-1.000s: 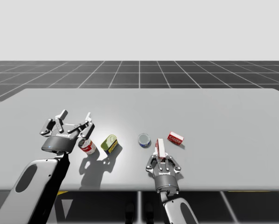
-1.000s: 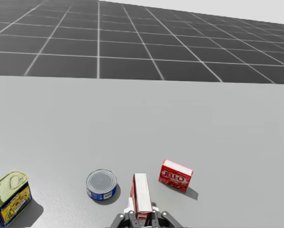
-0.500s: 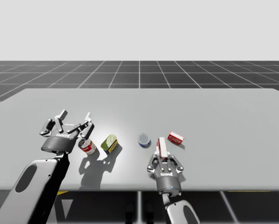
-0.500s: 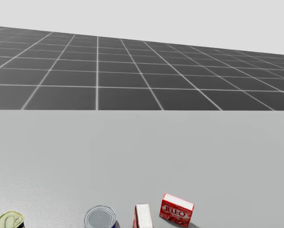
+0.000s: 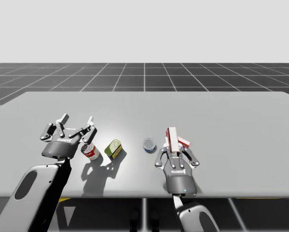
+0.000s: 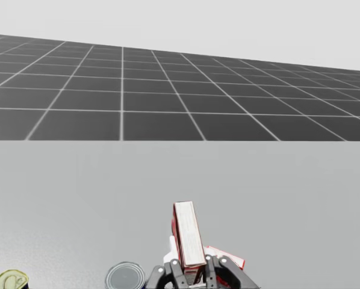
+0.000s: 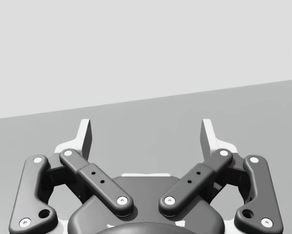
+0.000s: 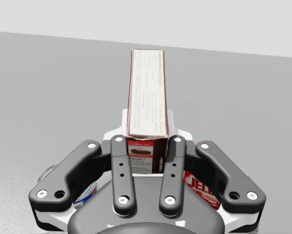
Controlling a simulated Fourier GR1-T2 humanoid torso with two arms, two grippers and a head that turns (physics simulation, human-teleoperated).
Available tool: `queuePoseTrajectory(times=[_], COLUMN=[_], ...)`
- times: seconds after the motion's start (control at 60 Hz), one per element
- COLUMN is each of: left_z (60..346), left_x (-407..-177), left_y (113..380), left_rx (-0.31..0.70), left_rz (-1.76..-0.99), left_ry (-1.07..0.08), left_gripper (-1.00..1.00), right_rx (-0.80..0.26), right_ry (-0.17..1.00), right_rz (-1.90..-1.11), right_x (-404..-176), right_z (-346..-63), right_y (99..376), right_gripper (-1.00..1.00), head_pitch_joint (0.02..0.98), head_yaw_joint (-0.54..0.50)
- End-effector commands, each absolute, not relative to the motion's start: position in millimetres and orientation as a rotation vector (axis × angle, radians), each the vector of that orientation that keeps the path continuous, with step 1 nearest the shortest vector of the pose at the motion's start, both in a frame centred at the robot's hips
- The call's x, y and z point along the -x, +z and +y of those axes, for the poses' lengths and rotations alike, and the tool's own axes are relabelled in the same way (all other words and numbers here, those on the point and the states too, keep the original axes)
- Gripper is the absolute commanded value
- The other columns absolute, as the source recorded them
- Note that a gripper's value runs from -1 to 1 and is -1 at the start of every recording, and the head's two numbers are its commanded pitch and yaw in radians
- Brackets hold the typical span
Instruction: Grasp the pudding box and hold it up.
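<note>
Got the right gripper (image 5: 174, 152) clamped on the bottom end of the pudding box (image 5: 172, 136), fingers (image 8: 120, 161) pinching it from both sides, box sticking up tall and narrow just right of the blue can (image 5: 149, 145). Can see a small red box (image 5: 184, 142) peeking out right behind it, also right of the blue can. Over left of the blue can: yellow-green tin (image 5: 114, 148), then a red-and-white can (image 5: 91, 152), with the left gripper (image 5: 78, 123) right by that one, spread wide with nothing in it. Past the blue can, grey table (image 5: 207, 111) running back to a dark grid floor (image 5: 144, 77).
</note>
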State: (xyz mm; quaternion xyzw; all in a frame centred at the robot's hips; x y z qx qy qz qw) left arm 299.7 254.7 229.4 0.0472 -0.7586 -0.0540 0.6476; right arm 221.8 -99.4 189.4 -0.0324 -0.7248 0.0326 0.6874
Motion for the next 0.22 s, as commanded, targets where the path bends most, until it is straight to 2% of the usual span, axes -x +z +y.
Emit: queuePoseTrajectory(times=[0.017, 0.217], left_z=[256, 256], left_x=[-299, -300], left_y=[230, 230], left_rx=[-0.107, -0.107], left_rz=[-1.726, -1.727], left_ry=[-0.119, -0.116], left_gripper=[-1.00, -1.00], right_rx=[0.167, 0.171], right_ry=[0.024, 0.036], right_rz=[-1.780, -1.909], right_x=[-234, -244], right_z=[-111, -120], right_y=[235, 270], right_gripper=[1.00, 1.00], head_pitch_joint=[0.461, 0.453], head_yaw_joint=[-0.20, -0.20])
